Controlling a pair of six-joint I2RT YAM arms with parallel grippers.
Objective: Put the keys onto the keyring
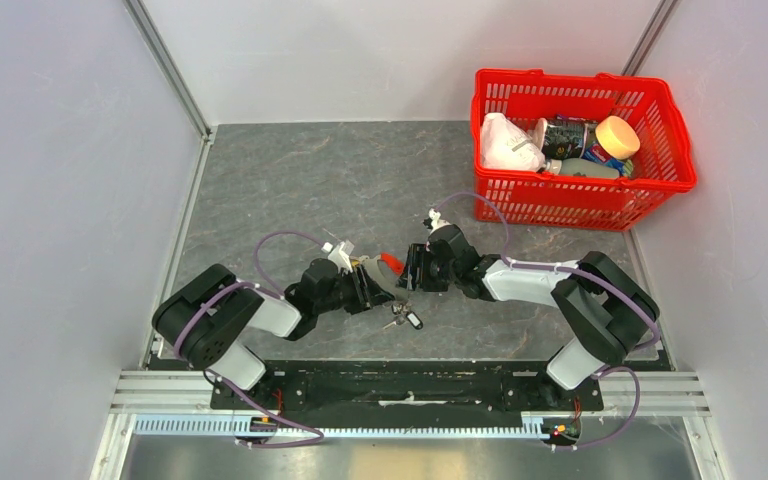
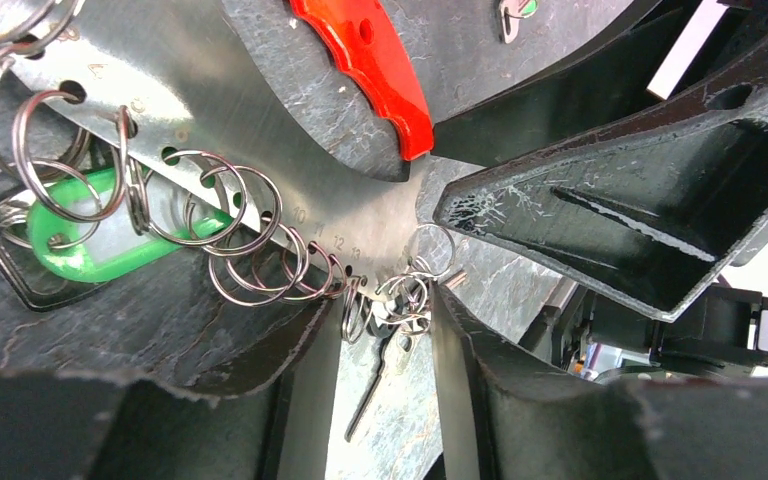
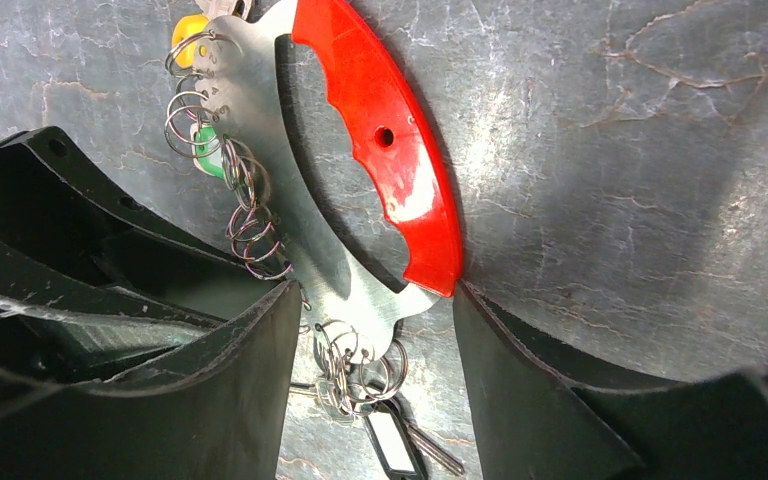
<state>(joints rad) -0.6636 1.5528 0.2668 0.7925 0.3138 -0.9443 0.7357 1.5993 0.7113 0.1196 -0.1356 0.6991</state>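
Note:
The keyring (image 1: 392, 263) is a flat silvery oval plate with a red grip, lying mid-table between both grippers. Its holed edge carries many split rings (image 2: 245, 215) and a green tag (image 2: 90, 240). My right gripper (image 1: 412, 270) is part open around the keyring's near end (image 3: 390, 150), and the red tip touches one finger (image 3: 520, 380). My left gripper (image 1: 372, 288) is closing on a bunch of split rings (image 2: 400, 300) at the plate's end. A key (image 2: 380, 375) hangs from them onto the table. Keys with a black-and-white tag (image 3: 392, 445) lie below, also in the top view (image 1: 403, 318). A yellow tag (image 3: 188, 28) shows at the far end.
A red plastic basket (image 1: 580, 195) with bottles and a white bag stands at the back right. White walls with metal rails (image 1: 175, 75) bound the grey slate table (image 1: 290, 180). The two grippers' fingers are almost touching over the keyring.

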